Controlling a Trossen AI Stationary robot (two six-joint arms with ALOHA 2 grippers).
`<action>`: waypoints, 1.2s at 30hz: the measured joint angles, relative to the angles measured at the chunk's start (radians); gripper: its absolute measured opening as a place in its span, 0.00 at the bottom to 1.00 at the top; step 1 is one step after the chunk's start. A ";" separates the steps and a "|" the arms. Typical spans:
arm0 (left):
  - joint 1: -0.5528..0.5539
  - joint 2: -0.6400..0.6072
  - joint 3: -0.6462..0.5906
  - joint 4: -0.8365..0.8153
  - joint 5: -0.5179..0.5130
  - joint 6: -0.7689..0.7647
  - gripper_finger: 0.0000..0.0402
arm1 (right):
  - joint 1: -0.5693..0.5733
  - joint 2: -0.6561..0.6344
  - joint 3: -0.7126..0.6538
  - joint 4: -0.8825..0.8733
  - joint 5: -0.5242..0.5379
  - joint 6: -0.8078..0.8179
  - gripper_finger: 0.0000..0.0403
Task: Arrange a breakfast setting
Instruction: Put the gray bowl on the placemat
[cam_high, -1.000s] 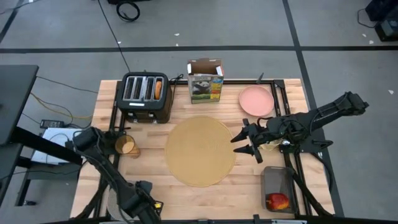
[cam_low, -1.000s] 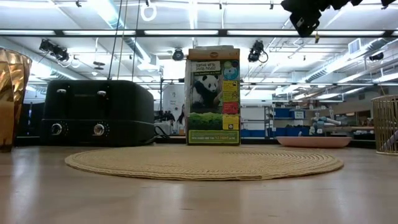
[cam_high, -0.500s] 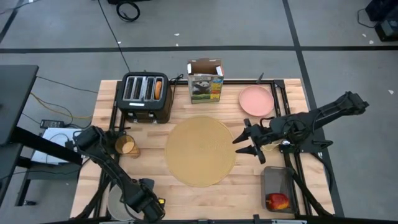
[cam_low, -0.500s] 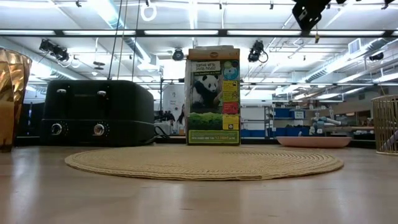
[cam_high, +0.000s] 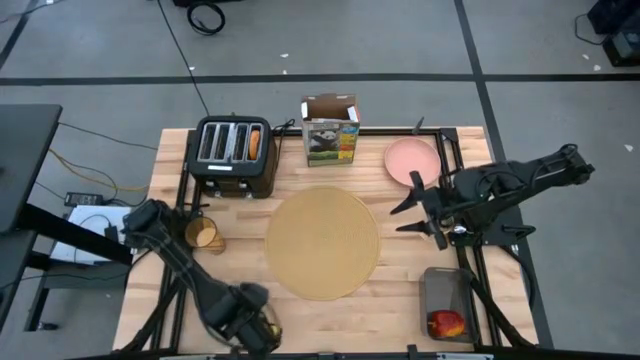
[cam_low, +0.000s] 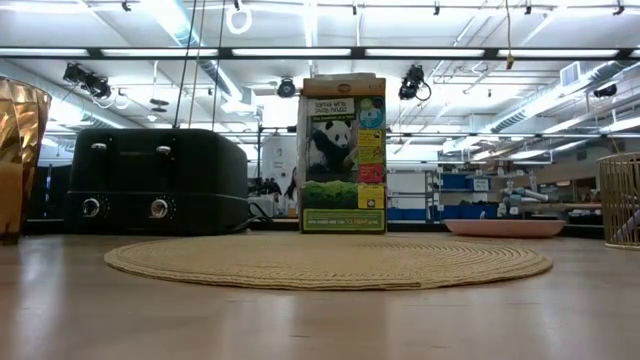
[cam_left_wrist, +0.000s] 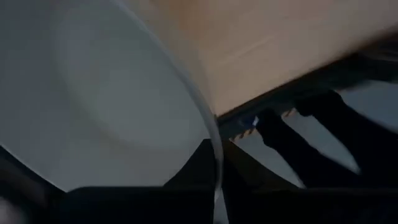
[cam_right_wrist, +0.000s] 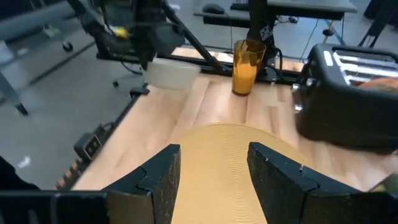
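While the left gripper (cam_high: 250, 325) clamps the pale grey bowl (cam_left_wrist: 106, 93) at the table's near-left edge, the right gripper (cam_high: 415, 212) hangs empty, fingers apart, between the tan placemat (cam_high: 322, 243) and pink plate (cam_high: 412, 161).

I see the round tan placemat (cam_high: 322, 243) flat mid-worktop, the pink plate (cam_high: 411, 161) behind its right, the amber cup (cam_high: 203, 236) upright at left, the pale bowl (cam_left_wrist: 93, 106) at the front-left edge, and the red apple (cam_high: 446, 323) front-right.
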 joint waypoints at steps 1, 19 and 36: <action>0.011 0.000 0.020 0.013 -0.042 0.123 0.03 | 0.000 0.000 0.008 -0.009 0.000 -0.018 0.48; 0.439 0.007 0.073 0.147 -0.096 1.444 0.03 | 0.114 0.099 0.186 -0.511 0.103 0.204 0.48; 0.506 0.162 0.066 0.049 -0.248 2.102 0.03 | 0.165 0.318 0.185 -0.567 0.189 0.336 0.48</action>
